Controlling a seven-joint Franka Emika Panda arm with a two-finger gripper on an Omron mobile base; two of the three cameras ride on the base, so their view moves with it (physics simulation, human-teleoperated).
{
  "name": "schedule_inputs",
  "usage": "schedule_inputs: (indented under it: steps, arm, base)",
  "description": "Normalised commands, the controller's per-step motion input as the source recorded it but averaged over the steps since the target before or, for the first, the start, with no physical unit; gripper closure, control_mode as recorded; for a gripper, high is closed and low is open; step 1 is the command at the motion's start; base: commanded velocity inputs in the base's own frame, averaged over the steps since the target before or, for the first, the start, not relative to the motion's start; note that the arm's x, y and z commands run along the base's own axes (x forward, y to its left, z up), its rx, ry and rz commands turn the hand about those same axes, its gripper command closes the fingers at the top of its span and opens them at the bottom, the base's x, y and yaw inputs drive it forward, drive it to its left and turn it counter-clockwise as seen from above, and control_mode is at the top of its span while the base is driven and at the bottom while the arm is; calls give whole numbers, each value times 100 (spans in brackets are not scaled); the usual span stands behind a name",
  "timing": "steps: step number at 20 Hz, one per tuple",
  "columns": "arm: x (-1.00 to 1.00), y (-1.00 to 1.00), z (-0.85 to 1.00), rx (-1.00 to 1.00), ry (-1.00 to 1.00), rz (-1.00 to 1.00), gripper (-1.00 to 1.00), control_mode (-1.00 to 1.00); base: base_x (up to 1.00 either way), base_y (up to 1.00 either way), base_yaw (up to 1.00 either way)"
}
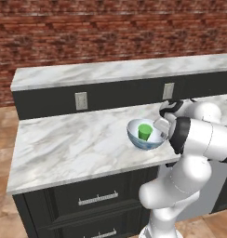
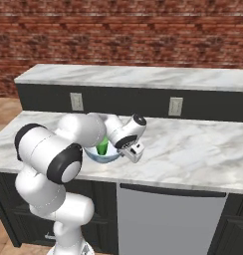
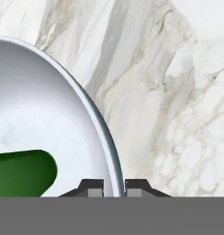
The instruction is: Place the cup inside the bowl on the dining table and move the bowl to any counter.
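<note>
Brick wall and a black backsplash with white outlets [image 1: 81, 100] stand behind the counter [image 1: 69, 144] I am parked at, its dark drawers below me. From the left base view, I see the bowl [image 1: 144, 136] on the marble near the front edge, toward the right end of what shows, with the cup [image 1: 144, 131] upright inside it and my gripper [image 1: 165, 131] against its right rim. From the right base view, the arm covers only the back of the bowl [image 2: 104, 155]; much of the cup [image 2: 102, 147] shows below it, and the hand sits just beside it, well in from the counter's [image 2: 193, 149] back edge. From the hand view, my two fingertips [image 3: 95, 190] straddle the bowl's [image 3: 49, 119] thin rim, clenched on it, the cup [image 3: 23, 173] lying inward. I judge the cup step done and the carry at its end: whether the foot rests fully on the marble I cannot tell, so next I should settle it, release the rim and lift away without tipping it.
</note>
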Motion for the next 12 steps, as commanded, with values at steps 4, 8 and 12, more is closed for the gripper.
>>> schedule_inputs:
  steps: [4,8,12]
  arm:
    - [-2,0,5,0,0,0,100,-100]
    - [-1,0,1,0,0,0,-100,-100]
    - [-2,0,1,0,0,-1,-100,-100]
  base:
    - [0,0,0]
    - [0,0,0]
    - [0,0,0]
